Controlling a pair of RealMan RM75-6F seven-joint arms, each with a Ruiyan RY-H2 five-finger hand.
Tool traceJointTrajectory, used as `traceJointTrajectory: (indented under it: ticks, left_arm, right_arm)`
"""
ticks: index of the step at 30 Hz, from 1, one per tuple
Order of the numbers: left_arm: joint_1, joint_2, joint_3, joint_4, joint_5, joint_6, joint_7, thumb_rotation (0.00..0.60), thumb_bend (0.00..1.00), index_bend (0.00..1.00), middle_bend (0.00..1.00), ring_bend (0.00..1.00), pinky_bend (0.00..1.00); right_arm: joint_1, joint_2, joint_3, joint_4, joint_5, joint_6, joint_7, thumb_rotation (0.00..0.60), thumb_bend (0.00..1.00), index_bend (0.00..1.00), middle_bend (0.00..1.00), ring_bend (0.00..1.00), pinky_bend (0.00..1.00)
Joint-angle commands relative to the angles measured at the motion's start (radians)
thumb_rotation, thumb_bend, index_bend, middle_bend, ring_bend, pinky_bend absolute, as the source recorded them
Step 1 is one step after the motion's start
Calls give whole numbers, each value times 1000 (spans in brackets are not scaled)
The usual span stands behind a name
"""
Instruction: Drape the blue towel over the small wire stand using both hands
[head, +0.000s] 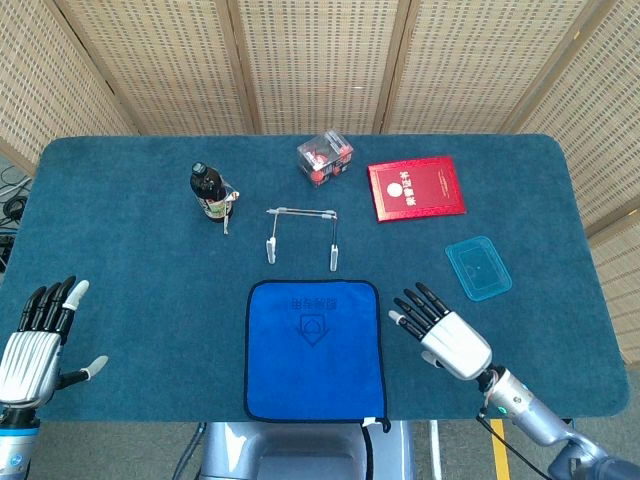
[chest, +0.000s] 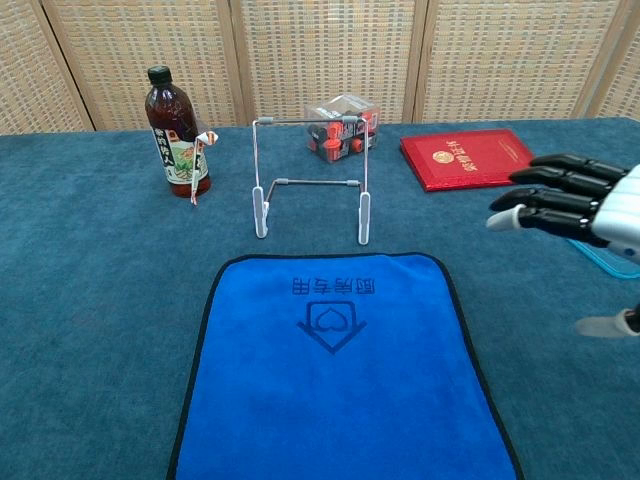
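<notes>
The blue towel (head: 315, 348) (chest: 340, 375) lies flat at the table's near edge, dark logo facing up. Just beyond it stands the small wire stand (head: 301, 233) (chest: 309, 178), bare and upright. My right hand (head: 440, 330) (chest: 575, 200) hovers open just right of the towel, fingers stretched toward it and holding nothing. My left hand (head: 38, 343) is open at the near left corner, far from the towel, and appears only in the head view.
A dark bottle (head: 208, 192) (chest: 177, 133) stands left of the stand. A clear box of red parts (head: 324, 157) (chest: 343, 126) sits behind it. A red booklet (head: 415, 187) (chest: 474, 158) and a teal lid (head: 477, 267) (chest: 601, 229) lie to the right.
</notes>
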Motion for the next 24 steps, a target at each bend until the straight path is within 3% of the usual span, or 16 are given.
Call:
traceJointTrajectory:
  ticks: [1,12,24]
  left_arm:
    - [-7,-8,-4,3,-14,-15,16,600,0,0,0,0,0]
    - [-14,-20,-9,2,-43,-29,39,600,0,0,0,0,0]
    - [-16,-18,-10,3,-53,-32,33,600,0,0,0,0,0]
  right_arm:
    - [60,-60,4,81,-32,-31,26,600,0,171,165,5,33]
    - [174,-198,-39,308,-101,-61,11,600,0,199,197,36,41]
    - [201,-254,-61,408,-65,-62,40,600,0,204,199,43,57]
